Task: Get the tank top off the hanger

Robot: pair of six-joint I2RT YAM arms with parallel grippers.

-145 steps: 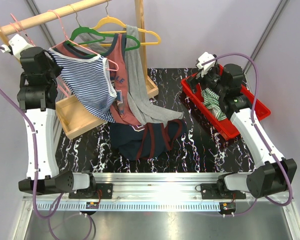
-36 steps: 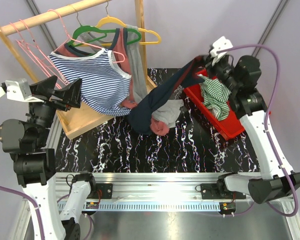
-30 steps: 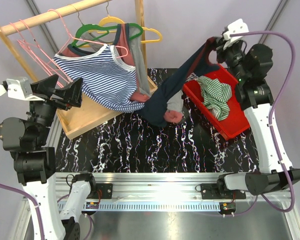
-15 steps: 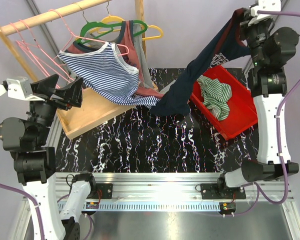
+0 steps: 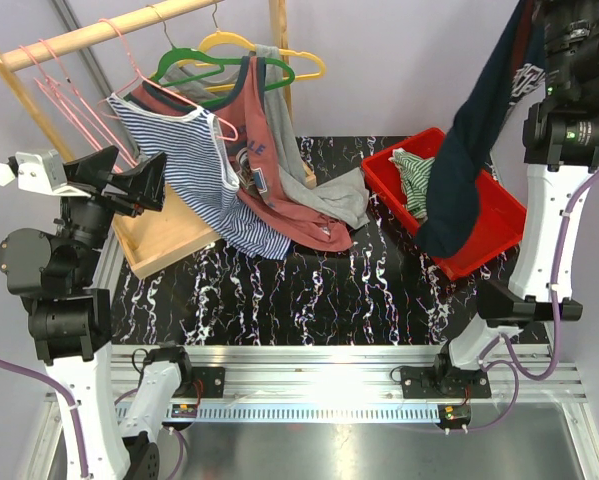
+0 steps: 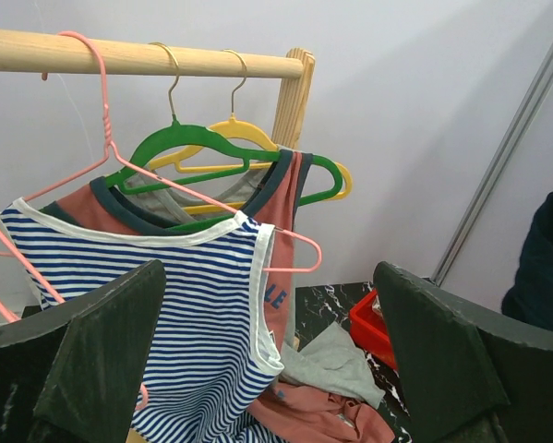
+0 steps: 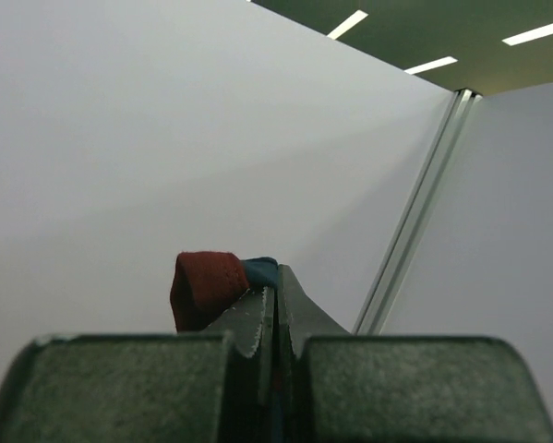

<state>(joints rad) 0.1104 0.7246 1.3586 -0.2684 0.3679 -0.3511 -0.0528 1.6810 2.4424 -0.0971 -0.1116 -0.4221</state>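
Pinching strap: right gripper (image 7: 274,297) pressed together on navy tank top (image 5: 469,150), held high | garment clear of rack (image 5: 89,32), hem dangling over red bin (image 5: 479,262) | left gripper (image 6: 269,277) spread wide, empty | next: lower until cloth pools inside bin, then release

On the table (image 5: 309,290), the clothes rail (image 5: 99,32) stands at 11 o'clock with hangers (image 5: 219,62) on it, their garments (image 5: 279,200) draping over a tray (image 5: 164,245) at 10. A bin (image 5: 496,222) sits at 2 o'clock with a garment (image 5: 411,180) in it. The tank top (image 5: 469,140) hangs over the bin from the right gripper (image 7: 274,293).
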